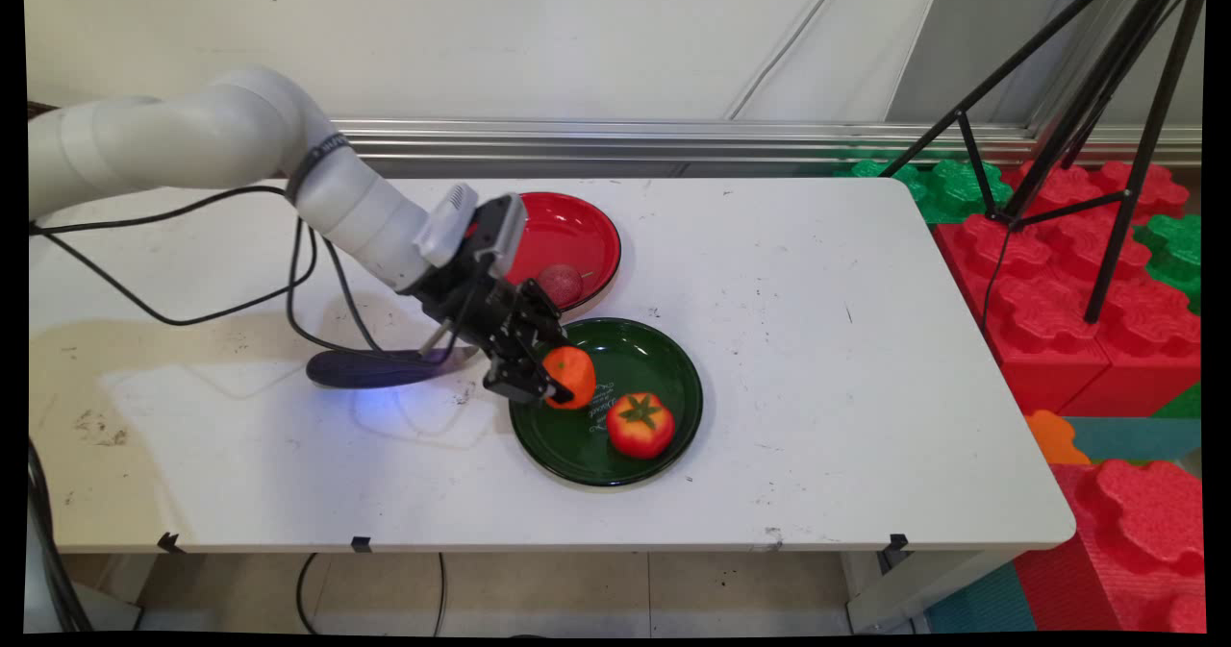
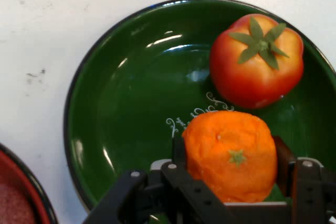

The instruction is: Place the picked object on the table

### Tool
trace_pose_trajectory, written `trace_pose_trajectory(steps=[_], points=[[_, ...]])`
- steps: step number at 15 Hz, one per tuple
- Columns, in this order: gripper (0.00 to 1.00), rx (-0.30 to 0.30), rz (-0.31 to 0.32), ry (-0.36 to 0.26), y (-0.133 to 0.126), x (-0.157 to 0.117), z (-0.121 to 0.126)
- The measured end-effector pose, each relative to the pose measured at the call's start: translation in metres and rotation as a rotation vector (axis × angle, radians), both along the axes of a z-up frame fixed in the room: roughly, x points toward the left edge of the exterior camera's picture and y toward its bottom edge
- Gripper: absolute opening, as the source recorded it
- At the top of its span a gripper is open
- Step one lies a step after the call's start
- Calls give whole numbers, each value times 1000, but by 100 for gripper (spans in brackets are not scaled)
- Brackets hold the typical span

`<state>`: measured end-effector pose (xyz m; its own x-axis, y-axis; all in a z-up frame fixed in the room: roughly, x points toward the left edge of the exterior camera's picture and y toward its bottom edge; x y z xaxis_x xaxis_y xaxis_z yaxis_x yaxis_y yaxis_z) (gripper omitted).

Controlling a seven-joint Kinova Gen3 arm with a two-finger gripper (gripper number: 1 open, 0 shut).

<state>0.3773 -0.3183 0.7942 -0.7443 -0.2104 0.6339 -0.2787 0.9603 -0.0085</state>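
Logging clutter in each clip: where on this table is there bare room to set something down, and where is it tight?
Bare: the table's whole right half beyond the green plate, and the near-left corner. Inside that plate, the far half is free. Crowded: the middle, where the gripper holds the orange beside the tomato, with the red plate and a dark object close by.

Bright, even light from overhead on my feeds. The worktop (image 1: 817, 339) glows white, with a soft shadow pooling under the arm at its left. Glare streaks curl across the green plate (image 2: 131, 108), sharp in the hand view; the tomato (image 2: 256, 60) shows a faint sheen. Main view is crisp, and its straight lines bow slightly toward the borders.
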Motion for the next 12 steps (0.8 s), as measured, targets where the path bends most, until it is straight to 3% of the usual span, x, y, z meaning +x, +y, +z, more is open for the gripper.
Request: trace_pose_trajectory(steps=[12], points=[[0, -26, 35, 70, 27, 47, 57]])
